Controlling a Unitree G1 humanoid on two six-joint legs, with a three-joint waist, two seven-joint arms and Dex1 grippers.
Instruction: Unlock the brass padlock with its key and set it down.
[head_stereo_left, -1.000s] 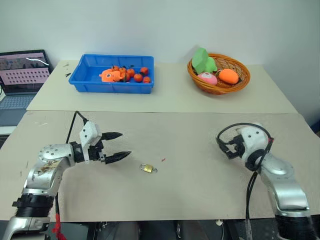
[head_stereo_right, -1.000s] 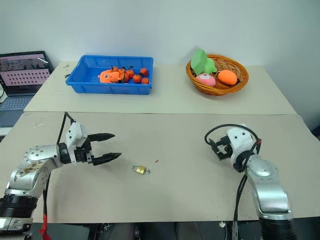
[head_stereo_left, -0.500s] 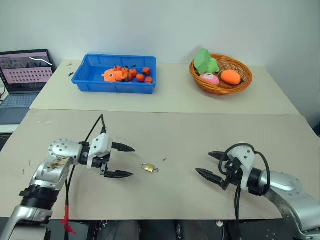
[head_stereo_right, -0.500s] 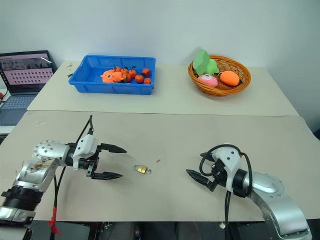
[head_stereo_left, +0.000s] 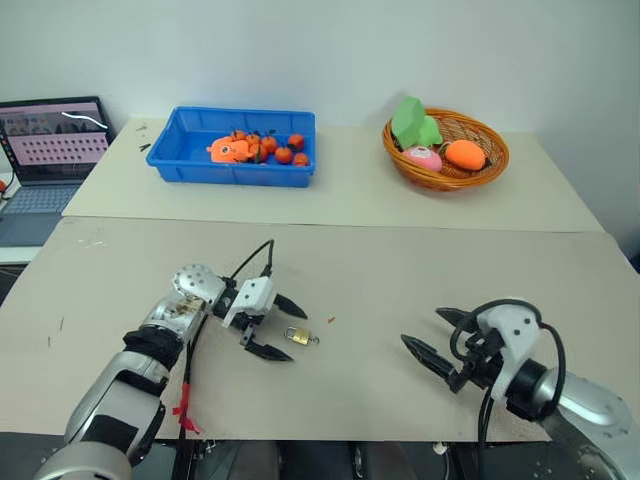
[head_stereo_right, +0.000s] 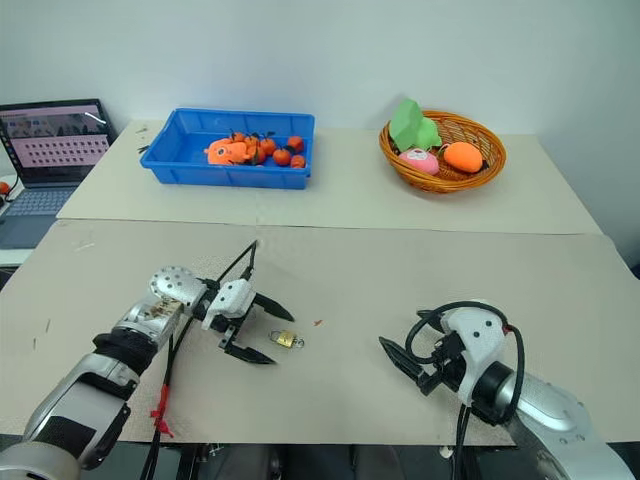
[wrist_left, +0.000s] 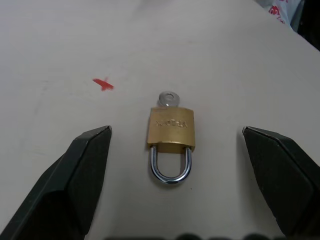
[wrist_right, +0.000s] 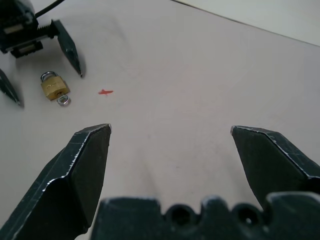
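Nearest the robot, the right gripper (head_stereo_left: 436, 337) hangs just over the near table (head_stereo_left: 400, 270) on the right side, its jaws spread wide and holding nothing. To its left, well apart, the left gripper (head_stereo_left: 281, 328) reaches in from the left with its jaws spread too — one finger on each side of the padlock (wrist_left: 170, 131), neither touching it. The padlock lies flat on the table with its silver shackle (wrist_left: 170, 165) turned toward the left gripper. The key (wrist_left: 168, 98) sticks out of the end of the brass body away from that gripper. A small red mark (wrist_left: 103, 84) sits on the table just beside the lock.

On the far table stand a blue tray (head_stereo_left: 190, 165) of small orange fruits (head_stereo_left: 268, 148) at the left and a wicker basket (head_stereo_left: 470, 180) of toys at the right — with a laptop (head_stereo_left: 50, 135) at the far left edge.
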